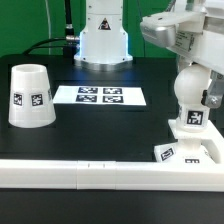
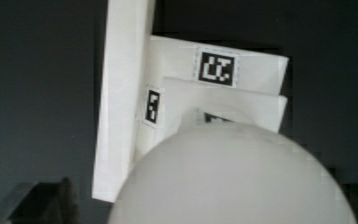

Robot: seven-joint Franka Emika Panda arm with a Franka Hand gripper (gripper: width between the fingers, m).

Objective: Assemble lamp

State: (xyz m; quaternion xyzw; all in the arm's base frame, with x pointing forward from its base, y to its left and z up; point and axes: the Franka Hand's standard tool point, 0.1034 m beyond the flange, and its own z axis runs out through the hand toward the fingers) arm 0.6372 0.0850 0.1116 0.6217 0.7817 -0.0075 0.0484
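Note:
The bulb point(image 1: 189, 92) stands upright on the flat square base point(image 1: 203, 153) at the exterior view's right, against the long white rail. My gripper point(image 1: 193, 66) hangs right above the bulb's round head. In the wrist view the bulb's head point(image 2: 220, 170) fills the foreground between my dark fingertips point(image 2: 44, 203), with a gap showing beside it, so the gripper point(image 2: 202, 208) looks open and holds nothing. The base point(image 2: 247, 70) with its tag lies beyond the head. The cup-shaped shade point(image 1: 30, 95) stands mouth down at the exterior view's left, far from the gripper.
The marker board point(image 1: 100, 96) lies at the table's middle, in front of the robot's white pedestal point(image 1: 104, 40). The long white rail point(image 1: 90, 172) runs along the front edge; it also shows in the wrist view point(image 2: 126, 90) beside the base.

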